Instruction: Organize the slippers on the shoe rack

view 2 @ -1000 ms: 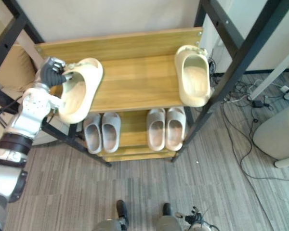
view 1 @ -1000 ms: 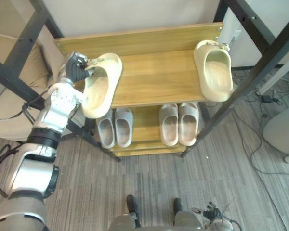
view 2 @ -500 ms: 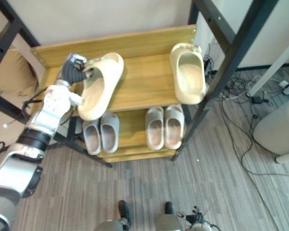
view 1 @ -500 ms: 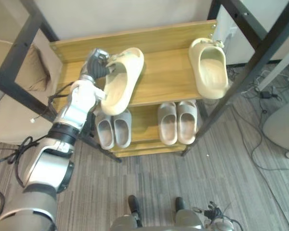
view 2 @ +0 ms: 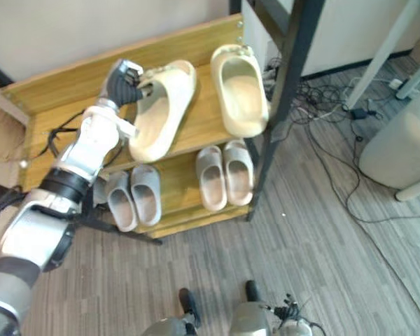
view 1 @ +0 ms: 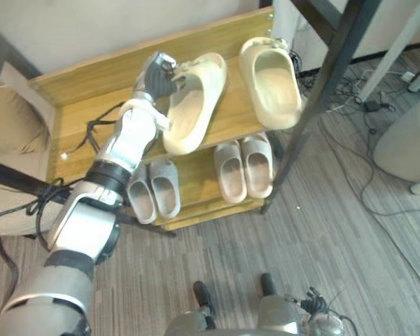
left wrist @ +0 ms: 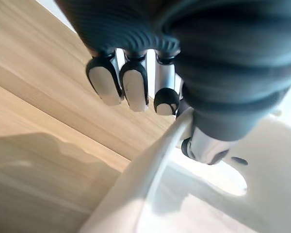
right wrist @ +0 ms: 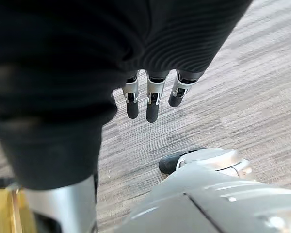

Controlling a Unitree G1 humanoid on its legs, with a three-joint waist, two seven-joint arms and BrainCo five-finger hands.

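My left hand (view 1: 156, 75) grips a cream slipper (view 1: 191, 105) by the side wall near its strap end, above the top shelf of the wooden shoe rack (view 1: 77, 115). In the left wrist view my fingers (left wrist: 133, 87) curl down the outside of the slipper's rim and my thumb (left wrist: 203, 145) presses from the inside, so the wall is pinched between them. From my hand the slipper runs toward 6 o'clock, its far end hanging past the shelf's front edge; I cannot tell whether its sole touches the wood. A second cream slipper (view 1: 271, 82) lies on the same shelf at 3 o'clock of the held one, just beside it. On the lower shelf, at 6 o'clock, stand two grey pairs (view 1: 154, 196) (view 1: 243, 168). My right hand (right wrist: 153, 97) hangs over the floor (right wrist: 242, 73), fingers loose and straight, holding nothing.
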